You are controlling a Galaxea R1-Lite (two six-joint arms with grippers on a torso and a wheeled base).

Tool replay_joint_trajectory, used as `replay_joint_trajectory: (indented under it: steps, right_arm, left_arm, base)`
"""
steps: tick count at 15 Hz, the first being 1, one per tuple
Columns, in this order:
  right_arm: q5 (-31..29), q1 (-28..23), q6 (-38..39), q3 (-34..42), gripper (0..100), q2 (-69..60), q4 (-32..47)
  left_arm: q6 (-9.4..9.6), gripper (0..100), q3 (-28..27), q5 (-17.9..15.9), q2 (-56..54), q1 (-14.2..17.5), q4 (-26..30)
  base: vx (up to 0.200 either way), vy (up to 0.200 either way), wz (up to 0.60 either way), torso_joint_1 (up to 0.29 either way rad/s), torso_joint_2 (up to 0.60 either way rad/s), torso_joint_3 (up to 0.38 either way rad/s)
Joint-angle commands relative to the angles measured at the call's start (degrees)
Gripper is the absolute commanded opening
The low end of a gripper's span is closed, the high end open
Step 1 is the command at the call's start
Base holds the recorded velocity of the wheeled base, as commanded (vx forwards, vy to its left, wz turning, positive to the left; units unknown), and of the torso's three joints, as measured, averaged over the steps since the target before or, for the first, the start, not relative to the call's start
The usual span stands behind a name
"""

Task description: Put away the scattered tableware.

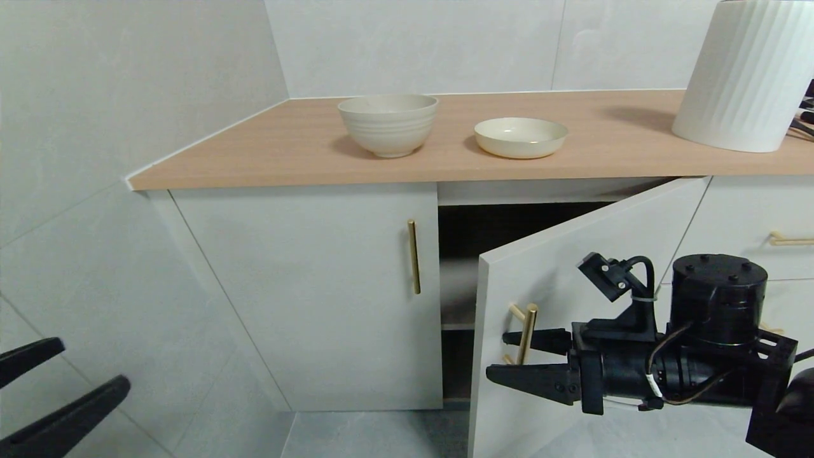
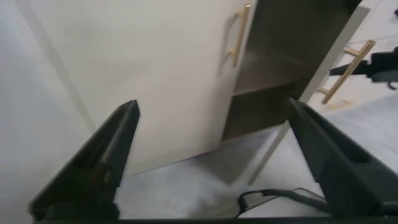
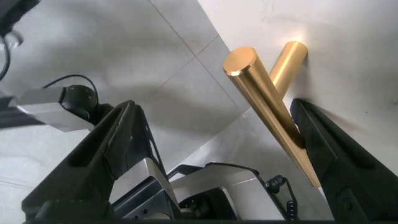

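– Right claw first: where is it, and what are its fingers doing?

– Low in front of the cupboard, fingers apart. The brass handle of the open door stands between them, close against one finger. I cannot tell whether it touches, but nothing is clamped.

– And the left claw?

– Spread wide too, and holding nothing. It hangs down at the left, above the floor and well apart from the cupboard.

– So how far along would you say the tidying is?

– Early, by my reckoning. The door on the right is swung partway out, so the cupboard is accessible. Beside it the shut door keeps its own handle untouched. Inside the gap I can see a shelf, and what shows of it looks bare, though most of the interior is dark.

– Then the tableware has not gone in?

– None of it, as far as I can see. The bowl sits upright on the worktop, up above the shut door. The shallow dish lies just beside it, toward the right, with a gap between the two. Both remain to be picked up and set inside, and the door probably wants closing afterwards.

– Anything else up there?

– At the far right, a ribbed white container stands on the same worktop, well apart from the dish.

– Any labels or writing to read?

– I can make out no brand or print on the dishes, the doors or the container.
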Motion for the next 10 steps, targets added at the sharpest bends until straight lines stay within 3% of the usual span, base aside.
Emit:
replay_joint_trajectory:
  steps: [1, 2, 8, 10]
  right_arm:
    - [0.1, 0.0, 0.0, 0.0, 100, -0.2, -0.2]
    - [0.1, 0.0, 0.0, 0.0, 100, -0.2, -0.2]
    - [0.1, 0.0, -0.1, 0.4, 100, -0.1, -0.2]
    - [0.2, 0.0, -0.2, 0.6, 100, -0.1, -0.2]
  left_arm:
    - [-0.99, 0, -0.5, -0.7, 11.6, -4.4, -5.1]
    - [-1.86, 0, -1.5, -0.8, 15.2, -5.5, -7.9]
    - [-2.3, 0, -3.6, -0.9, 34.2, -12.3, -23.1]
    - [-2.74, 0, -3.0, -0.8, 43.1, -15.1, -30.7]
  base:
    - [0.0, 0.0, 0.0, 0.0, 0.0, 0.0]
    - [0.0, 0.0, 0.0, 0.0, 0.0, 0.0]
    - [0.0, 0.0, 0.0, 0.0, 0.0, 0.0]
    - [0.0, 0.0, 0.0, 0.0, 0.0, 0.0]
